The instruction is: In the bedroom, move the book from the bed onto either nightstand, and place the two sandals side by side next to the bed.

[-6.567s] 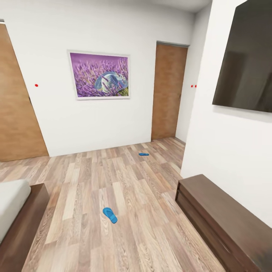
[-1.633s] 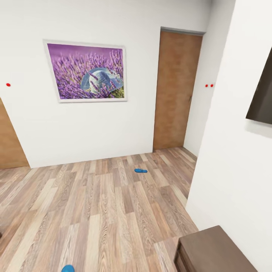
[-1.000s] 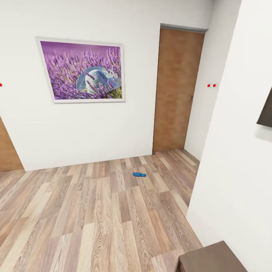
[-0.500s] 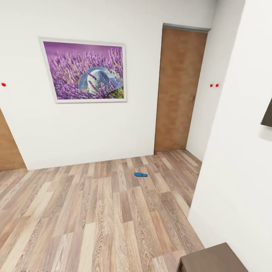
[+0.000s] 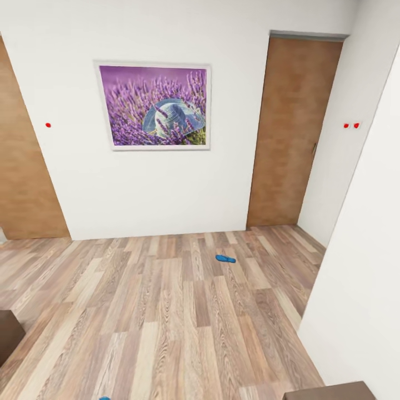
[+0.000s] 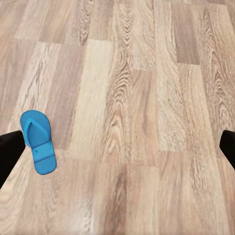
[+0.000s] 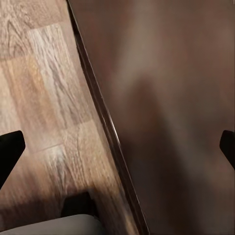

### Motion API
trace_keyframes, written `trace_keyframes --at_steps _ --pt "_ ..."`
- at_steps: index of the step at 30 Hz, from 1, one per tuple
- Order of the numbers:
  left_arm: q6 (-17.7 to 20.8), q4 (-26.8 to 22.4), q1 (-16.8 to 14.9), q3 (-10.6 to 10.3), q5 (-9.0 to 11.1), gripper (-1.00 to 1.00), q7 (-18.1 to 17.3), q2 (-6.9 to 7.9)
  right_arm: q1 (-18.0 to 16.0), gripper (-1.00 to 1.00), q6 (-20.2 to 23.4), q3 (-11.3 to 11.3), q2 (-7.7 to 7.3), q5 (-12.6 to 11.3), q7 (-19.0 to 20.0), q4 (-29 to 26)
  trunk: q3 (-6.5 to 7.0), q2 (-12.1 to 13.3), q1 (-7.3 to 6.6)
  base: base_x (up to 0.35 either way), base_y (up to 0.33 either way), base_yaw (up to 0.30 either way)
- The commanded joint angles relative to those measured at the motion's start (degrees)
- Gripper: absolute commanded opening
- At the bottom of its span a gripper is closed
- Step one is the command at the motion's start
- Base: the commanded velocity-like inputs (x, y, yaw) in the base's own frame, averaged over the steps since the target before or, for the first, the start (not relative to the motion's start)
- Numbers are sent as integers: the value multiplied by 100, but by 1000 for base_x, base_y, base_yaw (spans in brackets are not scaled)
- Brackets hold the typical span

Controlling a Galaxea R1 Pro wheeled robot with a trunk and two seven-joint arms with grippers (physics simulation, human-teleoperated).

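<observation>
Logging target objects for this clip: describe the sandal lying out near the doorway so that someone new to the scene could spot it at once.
In the head view, find the white wall with the framed lavender picture and the brown wooden door to its right. On the wood-plank floor in front of that door lies the sandal, flat and alone. It is bright blue, unlike everything around it.

One blue sandal (image 5: 225, 259) lies flat on the wood-plank floor of the bedroom (image 5: 166, 311), out in the open at about 5 o'clock from the middle of the head view, near the brown door — long axis running roughly 9 to 3. The other sandal (image 6: 38, 142) shows up in the left wrist view: sole down, thong strap up, bright blue, alone on the planks. A tiny blue sliver (image 5: 104, 398) at the head view's 6 o'clock edge is probably that same one.
</observation>
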Motion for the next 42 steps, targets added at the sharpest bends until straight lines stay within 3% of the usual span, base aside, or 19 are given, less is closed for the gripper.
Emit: trace_keyframes --at_steps 1,24,42 --pt "-16 3 -4 10 33 100 -10 -3 -3 100 -21 -10 1 -2 3 5 -6 -3 1 174 -126 85" --pt "-22 3 -4 10 33 100 -10 -1 -3 100 -21 -10 1 -2 2 5 -6 -3 1 47 -22 11" --pt "-15 3 -4 10 33 100 -10 -3 -3 100 -23 -10 1 -1 3 5 -6 -3 1 71 -55 89"
